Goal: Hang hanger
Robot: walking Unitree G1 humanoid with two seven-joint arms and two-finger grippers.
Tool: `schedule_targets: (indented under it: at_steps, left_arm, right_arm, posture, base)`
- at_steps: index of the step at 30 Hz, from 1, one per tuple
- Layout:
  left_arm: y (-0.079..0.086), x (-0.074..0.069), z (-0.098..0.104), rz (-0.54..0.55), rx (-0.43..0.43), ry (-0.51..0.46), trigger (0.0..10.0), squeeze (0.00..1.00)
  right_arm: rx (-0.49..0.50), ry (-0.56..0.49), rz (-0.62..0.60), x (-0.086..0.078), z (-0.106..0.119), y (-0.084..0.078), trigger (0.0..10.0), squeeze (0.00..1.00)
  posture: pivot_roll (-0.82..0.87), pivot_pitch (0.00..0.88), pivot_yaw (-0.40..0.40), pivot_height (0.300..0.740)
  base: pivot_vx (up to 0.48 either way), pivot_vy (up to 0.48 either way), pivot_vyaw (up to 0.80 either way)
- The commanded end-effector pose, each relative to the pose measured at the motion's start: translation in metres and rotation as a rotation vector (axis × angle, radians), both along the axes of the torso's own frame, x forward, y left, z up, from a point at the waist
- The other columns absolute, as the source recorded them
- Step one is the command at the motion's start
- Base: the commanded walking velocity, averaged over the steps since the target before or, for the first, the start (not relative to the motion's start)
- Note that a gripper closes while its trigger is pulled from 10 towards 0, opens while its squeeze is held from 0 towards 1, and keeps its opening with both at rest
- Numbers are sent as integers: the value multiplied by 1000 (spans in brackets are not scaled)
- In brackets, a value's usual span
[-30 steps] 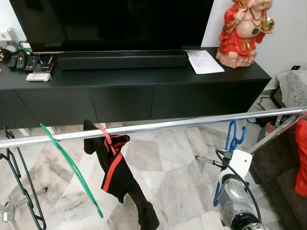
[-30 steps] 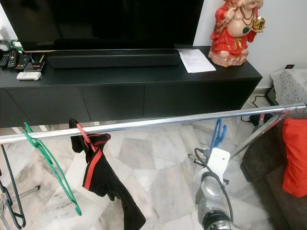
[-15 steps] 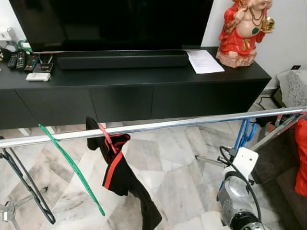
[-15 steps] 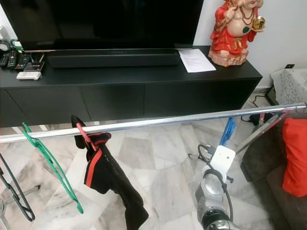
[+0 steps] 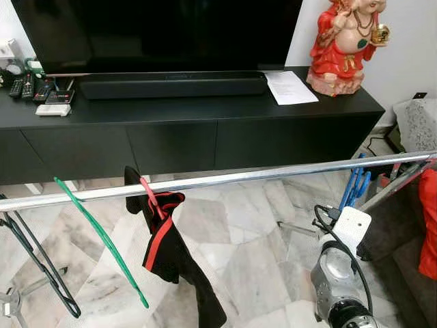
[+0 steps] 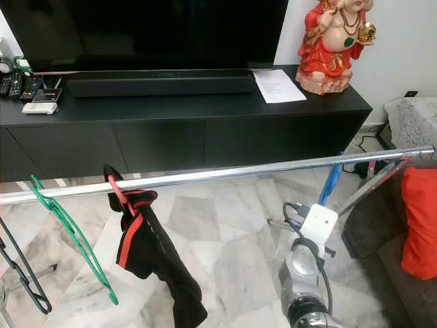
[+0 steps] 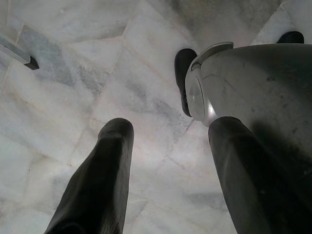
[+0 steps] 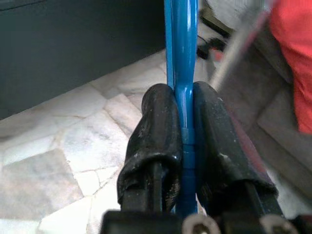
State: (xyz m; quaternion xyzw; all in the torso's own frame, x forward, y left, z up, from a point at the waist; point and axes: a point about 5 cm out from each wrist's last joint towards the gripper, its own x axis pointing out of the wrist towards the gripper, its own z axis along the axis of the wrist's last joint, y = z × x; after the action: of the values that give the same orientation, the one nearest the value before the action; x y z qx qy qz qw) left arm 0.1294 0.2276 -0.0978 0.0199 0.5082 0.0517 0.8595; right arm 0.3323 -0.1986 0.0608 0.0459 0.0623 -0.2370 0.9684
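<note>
Long chrome rail (image 5: 225,179) across the scene, in front of a black TV cabinet (image 5: 191,126). On the rail, from the left: black hanger (image 5: 34,263), green hanger (image 5: 102,239), pink hanger (image 5: 151,198) with black-red garment (image 5: 171,256). Right gripper (image 8: 184,141) clamped on blue hanger (image 8: 181,73), just below the rail's right end. Left gripper (image 7: 168,180) hanging idle over marble floor (image 7: 73,87), fingers spread wide.
</note>
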Motion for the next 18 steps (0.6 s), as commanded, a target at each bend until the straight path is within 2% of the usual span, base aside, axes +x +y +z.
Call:
schedule_targets:
  at_steps: [1,7,12,18]
  left_arm:
    - [-5,-11,-5,-5,-18,40,10000,0]
    - [-5,-11,-5,-3,-20,39,10000,0]
    - [-5,-11,-5,-2,-22,40,10000,0]
    - [-5,-11,-5,-2,-22,40,10000,0]
  right_arm:
    - [-34,-43,54,6,10,3,10000,0]
    - [-16,-59,182,12,14,17,10000,0]
    - [0,-49,204,13,13,19,10000,0]
    - [60,-1,355,15,7,36,10000,0]
  posture:
    - [24,175,-79,740]
    - [25,176,-80,740]
    - [28,180,-80,740]
    - [26,181,-80,740]
  base:
    - [0,0,0]
    - [0,0,0]
    - [0,0,0]
    - [0,0,0]
